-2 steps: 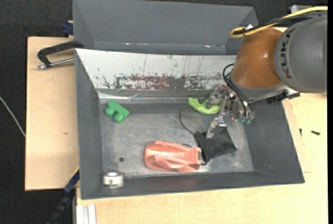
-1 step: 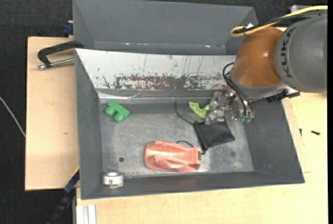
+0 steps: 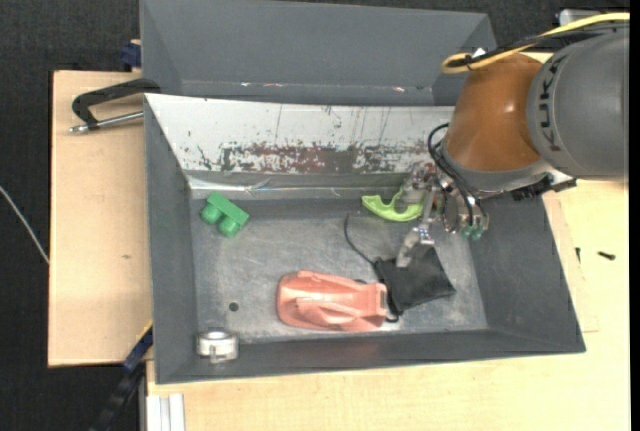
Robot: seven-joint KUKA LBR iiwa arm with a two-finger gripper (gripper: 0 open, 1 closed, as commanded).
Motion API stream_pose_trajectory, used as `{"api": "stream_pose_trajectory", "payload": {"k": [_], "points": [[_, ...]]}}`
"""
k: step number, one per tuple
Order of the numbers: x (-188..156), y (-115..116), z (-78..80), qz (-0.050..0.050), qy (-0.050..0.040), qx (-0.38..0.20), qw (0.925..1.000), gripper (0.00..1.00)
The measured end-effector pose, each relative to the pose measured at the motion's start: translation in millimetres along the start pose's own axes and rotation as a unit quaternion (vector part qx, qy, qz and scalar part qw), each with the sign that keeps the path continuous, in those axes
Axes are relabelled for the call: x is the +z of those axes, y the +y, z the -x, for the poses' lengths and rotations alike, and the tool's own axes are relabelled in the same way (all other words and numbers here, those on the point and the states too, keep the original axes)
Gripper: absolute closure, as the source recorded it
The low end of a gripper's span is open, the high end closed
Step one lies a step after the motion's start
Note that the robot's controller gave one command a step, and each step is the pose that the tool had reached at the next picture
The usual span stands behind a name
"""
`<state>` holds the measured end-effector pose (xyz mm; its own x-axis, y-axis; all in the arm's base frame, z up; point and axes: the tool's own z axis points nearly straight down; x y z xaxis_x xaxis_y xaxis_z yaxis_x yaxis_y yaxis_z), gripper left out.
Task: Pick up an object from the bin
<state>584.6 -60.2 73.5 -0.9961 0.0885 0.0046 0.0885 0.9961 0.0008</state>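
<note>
A black, floppy piece of what looks like fabric (image 3: 422, 287) lies on the floor of the grey metal bin (image 3: 290, 249), in the near right part. It is flat and crumpled. Its longer side runs roughly across the bin, tilted a little, with one corner poking up toward the far wall. I see no label or print on it. Its left edge touches the right end of a salmon-pink soft bag or cloth (image 3: 328, 301), which lies lengthwise along the near wall.

The gripper (image 3: 412, 249) is right above the black piece's far corner, at or very close to its surface. From here I cannot tell whether the gripper is open or closed, or whether it has anything in its hold.

Just beyond the gripper, near the foot of the far wall, lies a lime-green curved plastic part (image 3: 388, 209), its arc opening toward the far wall. A darker green blocky toy piece (image 3: 224, 215) sits well apart, in the far left corner of the floor. A small round silvery object (image 3: 217, 346) rests in the near left corner.

The arm (image 3: 595, 99) comes in from the right, with an orange cover (image 3: 495, 114) at the wrist. Dark letters run along the grey casing beside that cover; I can read "KUK".
</note>
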Motion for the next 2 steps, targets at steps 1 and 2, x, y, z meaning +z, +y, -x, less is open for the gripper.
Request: {"api": "stream_pose_trajectory", "payload": {"k": [1, 2], "points": [[0.0, -0.2, 0.0, 0.000, 0.0000, 0.000, 1.0000, 0.00], [-2.6, 5.4, 1.0, 0.003, -0.0019, 0.187, 0.9824, 1.00]]}}
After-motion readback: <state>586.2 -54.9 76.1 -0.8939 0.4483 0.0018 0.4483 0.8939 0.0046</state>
